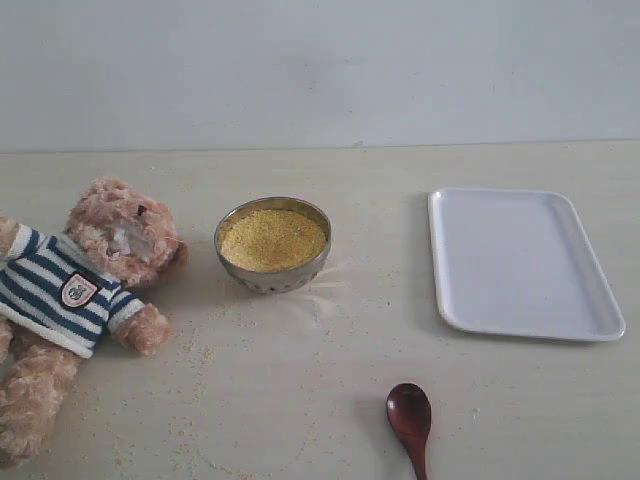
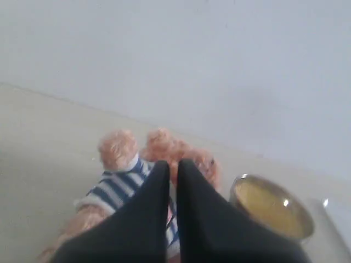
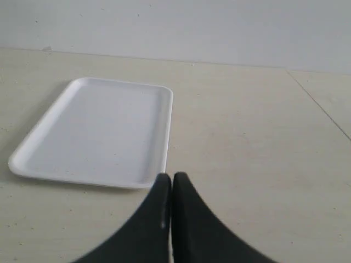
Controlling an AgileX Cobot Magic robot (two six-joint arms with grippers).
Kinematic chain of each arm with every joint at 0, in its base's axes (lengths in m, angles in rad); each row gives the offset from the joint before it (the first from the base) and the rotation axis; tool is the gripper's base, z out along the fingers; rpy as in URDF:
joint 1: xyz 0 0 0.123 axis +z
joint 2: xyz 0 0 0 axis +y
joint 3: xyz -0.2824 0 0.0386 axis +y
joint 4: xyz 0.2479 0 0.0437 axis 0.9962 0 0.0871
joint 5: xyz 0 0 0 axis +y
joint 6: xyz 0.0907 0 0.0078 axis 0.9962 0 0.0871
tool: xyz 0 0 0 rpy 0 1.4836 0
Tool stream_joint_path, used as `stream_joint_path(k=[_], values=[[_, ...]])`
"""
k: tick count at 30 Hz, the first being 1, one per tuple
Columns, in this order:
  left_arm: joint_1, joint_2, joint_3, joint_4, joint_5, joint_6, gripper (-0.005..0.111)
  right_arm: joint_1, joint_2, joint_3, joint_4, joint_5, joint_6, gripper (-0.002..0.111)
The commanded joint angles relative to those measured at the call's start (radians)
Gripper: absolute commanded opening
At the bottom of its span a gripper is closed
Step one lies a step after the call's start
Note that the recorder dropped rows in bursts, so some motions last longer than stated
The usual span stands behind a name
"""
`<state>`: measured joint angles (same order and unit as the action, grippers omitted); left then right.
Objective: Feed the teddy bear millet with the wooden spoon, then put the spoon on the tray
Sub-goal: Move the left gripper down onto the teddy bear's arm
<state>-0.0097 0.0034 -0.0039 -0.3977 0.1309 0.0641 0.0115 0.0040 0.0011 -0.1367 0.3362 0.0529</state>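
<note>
Clenched tight on nothing, both claws: left gripper (image 2: 173,163) pointing towards the fluffy light-brown plush teddy bear (image 1: 80,290) in its navy-and-white striped sweater, right gripper (image 3: 170,175) pointing towards the flat white rectangular tray (image 1: 525,265), apart from it. Neither seen from the exterior camera.

Not yet picked up: small dark reddish-brown glossy wooden spoon (image 1: 410,412), lying flat at the tabletop (image 1: 560,400) edge closest to the exterior camera, right of middle. Well apart from the tray, and from the small round shiny metal bowl (image 1: 270,282) heaped with fine yellow millet (image 1: 272,240) near the tabletop's middle. Bear sprawled at the left edge, beside the bowl; stray grains scattered between and in front.

Judged as the step in hand: fetching the spoon, probably best with the right claw as the nearer one. Spread the jaws first, before descending. Come down straight over the slim handle, not the oval bowl, leaving that end free for scooping. Cannot tell the handle's full length, cut off by the frame, so look again before committing. Set fingertips either side of the handle, right down to the surface, given so low-lying a thing. Squeeze firmly: glossy wood, likely to slip or twist. Lift level, keeping the bowl end from rolling over.
</note>
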Motion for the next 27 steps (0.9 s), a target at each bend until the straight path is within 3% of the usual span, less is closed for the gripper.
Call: stream_joint_path(k=[1, 5, 8, 9, 11, 14, 17, 22, 27], values=[[0.006, -0.003, 0.004, -0.14, -0.149, -0.004, 0.005, -0.003, -0.004, -0.001, -0.001, -0.007, -0.005, 0.001], [0.006, -0.003, 0.004, -0.14, -0.445, -0.007, 0.005, -0.003, -0.004, -0.001, -0.001, -0.007, -0.005, 0.001], [0.006, -0.003, 0.003, -0.141, -0.769, -0.025, 0.005, -0.003, -0.004, -0.001, -0.001, -0.007, -0.005, 0.001], [0.006, -0.003, -0.011, -0.141, -0.834, -0.016, 0.005, -0.003, -0.004, -0.001, -0.001, -0.007, -0.005, 0.001], [0.006, 0.024, -0.058, -0.156, -0.817, 0.068, 0.005, -0.003, -0.004, -0.001, -0.001, -0.007, -0.005, 0.001], [0.006, 0.203, -0.177, -0.225, -0.514, 0.369, 0.005, -0.003, -0.004, -0.001, -0.001, -0.007, -0.005, 0.001], [0.006, 0.53, -0.315, -0.393, -0.161, 0.564, 0.005, -0.003, -0.004, -0.001, -0.001, -0.007, -0.005, 0.001], [0.006, 1.005, -0.603, -0.31, 0.311, 0.611, 0.005, -0.003, -0.004, -0.001, -0.001, -0.007, -0.005, 0.001], [0.021, 1.275, -0.916, -0.098, 0.846, 0.541, 0.005, -0.003, -0.004, -0.001, -0.001, -0.007, -0.005, 0.001]])
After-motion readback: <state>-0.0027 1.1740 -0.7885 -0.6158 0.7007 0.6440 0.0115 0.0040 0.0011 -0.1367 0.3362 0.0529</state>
